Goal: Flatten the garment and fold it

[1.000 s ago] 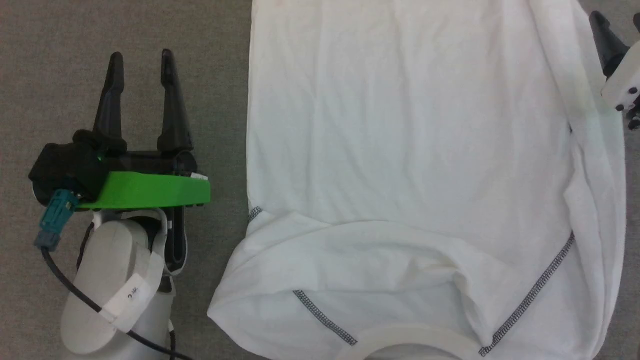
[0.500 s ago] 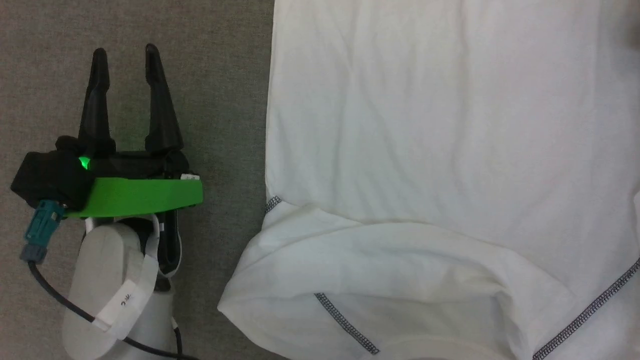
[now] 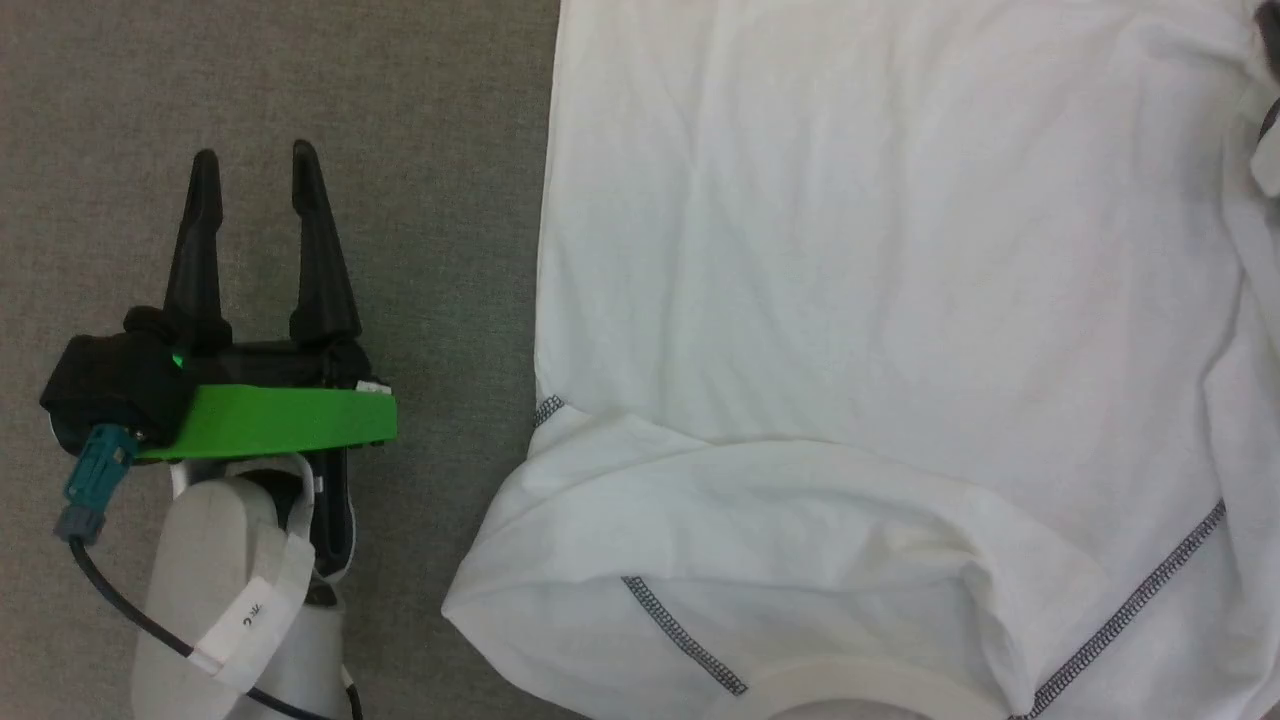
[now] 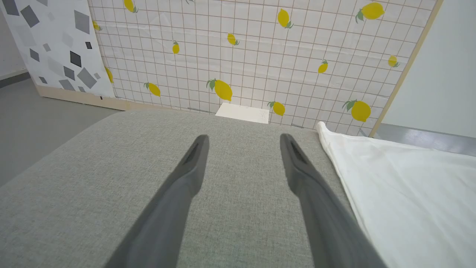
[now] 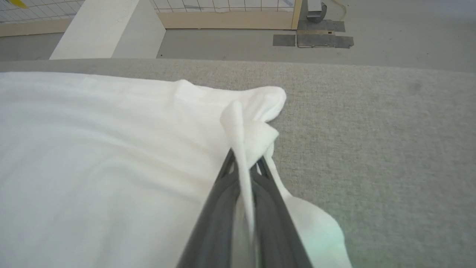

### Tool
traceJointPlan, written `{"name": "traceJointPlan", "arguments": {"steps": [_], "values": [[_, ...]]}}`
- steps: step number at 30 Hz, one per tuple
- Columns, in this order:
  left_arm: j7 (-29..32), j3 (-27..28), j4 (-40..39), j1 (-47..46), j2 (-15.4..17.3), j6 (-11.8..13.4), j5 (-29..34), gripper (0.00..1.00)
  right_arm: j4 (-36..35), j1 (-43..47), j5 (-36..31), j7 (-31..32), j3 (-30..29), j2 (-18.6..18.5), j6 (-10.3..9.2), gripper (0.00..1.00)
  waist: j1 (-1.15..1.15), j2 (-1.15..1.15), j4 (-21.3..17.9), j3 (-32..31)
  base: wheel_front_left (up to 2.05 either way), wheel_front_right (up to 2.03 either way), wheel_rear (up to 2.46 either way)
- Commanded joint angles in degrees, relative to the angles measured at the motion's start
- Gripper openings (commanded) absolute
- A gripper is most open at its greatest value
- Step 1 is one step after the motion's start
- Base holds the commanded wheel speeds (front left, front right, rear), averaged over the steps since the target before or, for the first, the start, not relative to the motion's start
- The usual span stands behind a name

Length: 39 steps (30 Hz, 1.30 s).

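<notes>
The garment point(image 3: 880, 300), a white T-shirt with grey stitched seams, lies spread on the grey fabric surface point(image 3: 440, 200), its collar at the head view's bottom edge. My left gripper point(image 3: 254, 158) rests on the bare surface to the left of the shirt, open and empty. In the left wrist view its fingers point(image 4: 193, 167) stand wide apart, with the garment's edge point(image 4: 409, 193) to their right. My right gripper point(image 5: 244, 159) is shut on a bunched fold of the garment's edge point(image 5: 260, 108), lifted slightly off the surface. A pale part of the right arm point(image 3: 1268, 165) shows at the head view's right edge.
Beyond the far edge of the surface stand a lemon-patterned tiled panel point(image 4: 260, 56) and a rigid white box point(image 4: 243, 112). In the right wrist view, bare grey surface point(image 5: 372, 149) extends right of the garment, with floor and a white pillar point(image 5: 108, 29) behind.
My right gripper has shut on the garment's right edge, bunching the cloth. The head camera has shifted. My left gripper stays open in about the same place.
</notes>
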Motion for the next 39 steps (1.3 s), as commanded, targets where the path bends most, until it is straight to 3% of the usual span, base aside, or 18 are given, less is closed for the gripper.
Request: {"name": "traceJointPlan", "arguments": {"steps": [1, 2, 14, 22, 30, 31, 32, 34, 39], "values": [[-0.21, 0.36, 0.36, 1.07, -0.33, -0.45, 0.95, 1.0, -0.43, 1.72, 0.34, -0.79, -0.1, 0.15, -0.08, 0.49, -0.01, 0.0, -2.0, -3.43, 0.0, 0.0, 0.0], [-0.21, 0.58, 0.58, 1.43, -0.35, -0.61, 1.04, 1.0, -0.5, 2.65, 0.43, -1.31, -0.27, 0.44, -0.08, 1.0, -0.01, 0.0, -2.38, -4.16, 0.0, 0.0, 0.0], [-0.21, 0.2, 2.54, 3.88, -0.64, -1.8, 1.9, 1.0, -4.21, 12.31, -1.32, -12.32, -5.13, 2.17, -0.08, 1.0, -0.01, 0.0, -3.49, -9.37, 0.0, 0.0, 0.0], [-0.22, 0.39, 1.86, 3.7, -0.51, -2.08, 1.67, 1.0, -4.5, 14.51, -1.64, -6.85, -8.56, 4.13, -0.08, 1.0, -0.01, 0.0, -3.2, -7.64, 0.0, 0.0, 0.0], [-0.22, 0.8, 1.3, 2.52, -0.61, -2.03, 1.31, 1.0, -1.61, 9.43, -2.32, 0.75, -6.56, 4.06, -0.08, 1.0, -0.01, 0.0, -2.34, -4.33, 0.0, 0.0, 0.0], [-0.22, 0.83, 1.31, 2.48, -0.63, -2.04, 1.27, 1.0, -0.96, 9.0, -2.46, 2.11, -6.13, 3.86, -0.08, 0.79, -0.01, 0.0, -2.25, -4.19, 0.0, 0.0, 0.0], [-0.22, 0.85, 1.35, 2.49, -0.66, -2.05, 1.23, 1.0, -0.49, 8.69, -2.55, 3.13, -5.86, 3.65, -0.08, 0.49, -0.01, 0.0, -2.17, -4.1, 0.0, 0.0, 0.0], [-0.22, 0.83, 1.44, 2.48, -0.72, -2.08, 1.2, 1.0, 0.12, 8.22, -3.22, 4.61, -5.5, 3.21, -0.08, 0.03, -0.01, 0.0, -1.99, -3.98, 0.0, 0.0, 0.0], [-0.22, 0.68, 2.11, 2.39, -0.92, -2.16, 0.95, 1.0, -0.87, 8.1, -5.19, 1.32, -6.9, 2.75, -0.08, 0.0, -0.01, 0.0, -1.71, -4.45, 0.0, 0.0, 0.0]]}}
